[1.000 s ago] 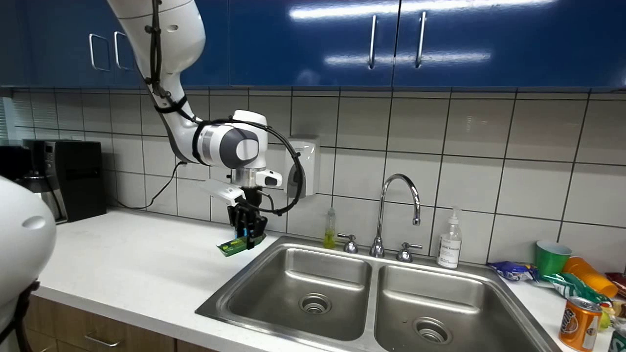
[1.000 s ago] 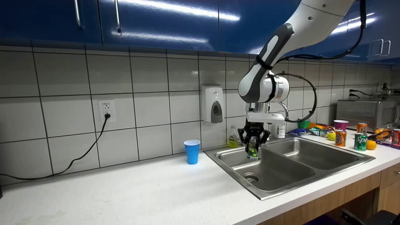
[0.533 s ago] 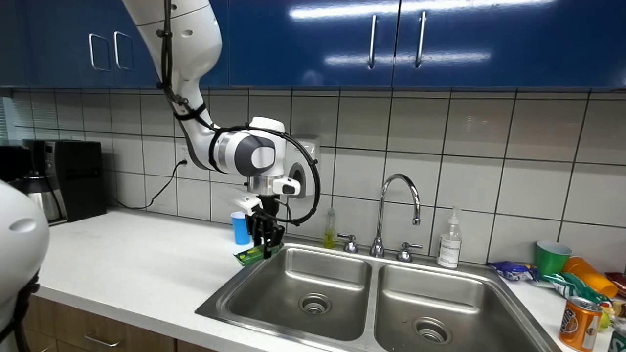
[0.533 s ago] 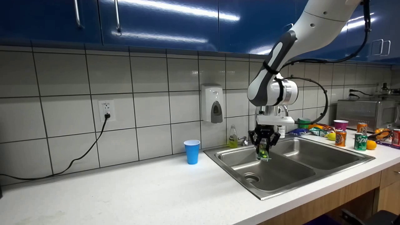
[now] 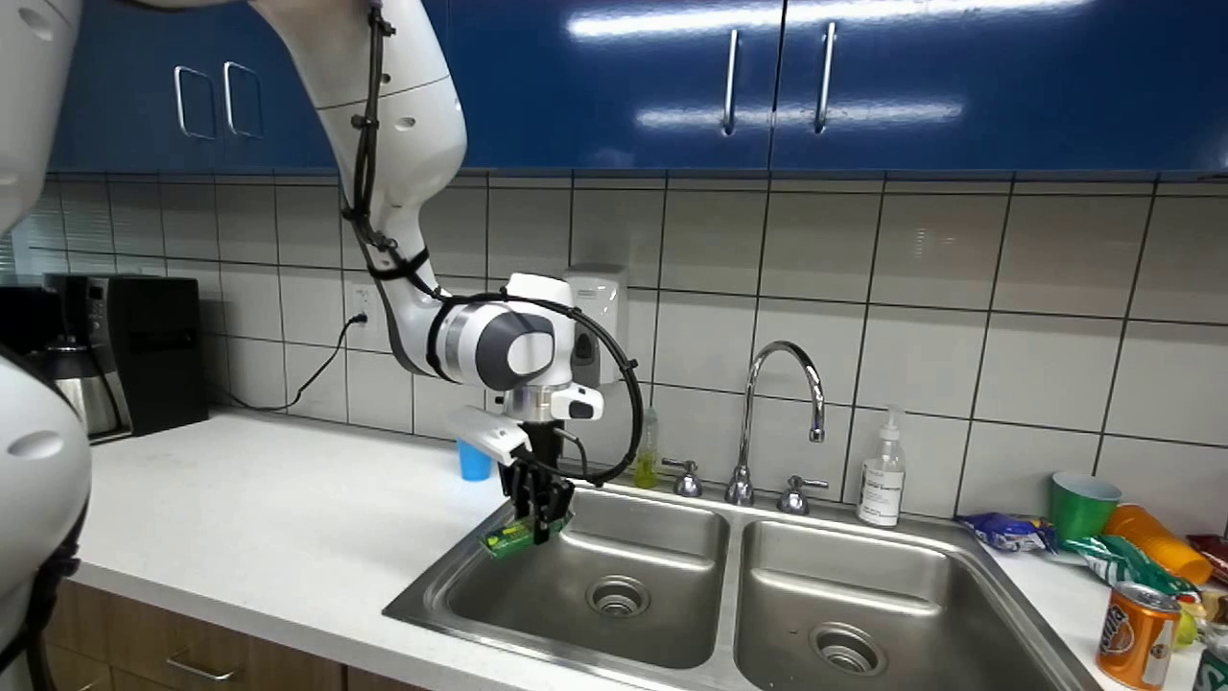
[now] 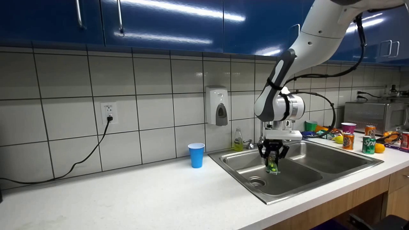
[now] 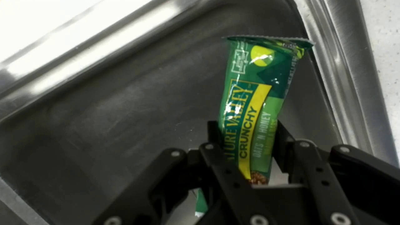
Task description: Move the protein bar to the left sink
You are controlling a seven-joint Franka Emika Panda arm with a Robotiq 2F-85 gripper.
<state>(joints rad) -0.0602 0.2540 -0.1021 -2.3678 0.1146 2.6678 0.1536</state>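
Note:
The protein bar (image 5: 508, 539) is a thin bar in a green wrapper. My gripper (image 5: 545, 526) is shut on it across its width. In an exterior view the bar (image 6: 272, 169) hangs from the fingertips over the left sink (image 6: 294, 177). In the wrist view the printed face of the bar (image 7: 250, 103) shows between the two fingers; its lower end is partly hidden by the gripper. The wrist view shows the bare steel floor of the left sink (image 7: 131, 103) below it. The sink's round drain (image 5: 618, 597) shows in both exterior views.
A blue cup (image 6: 196, 156) stands on the counter left of the sink. The right basin (image 5: 854, 576), faucet (image 5: 782, 355) and a yellow-green soap bottle (image 5: 647, 451) are near. Cans, cups and wrappers (image 5: 1132, 566) lie right of the sink.
My gripper has moved right and then down with the protein bar held in it, from beside the sink's edge to lower over the left sink. The blue cup has not moved.

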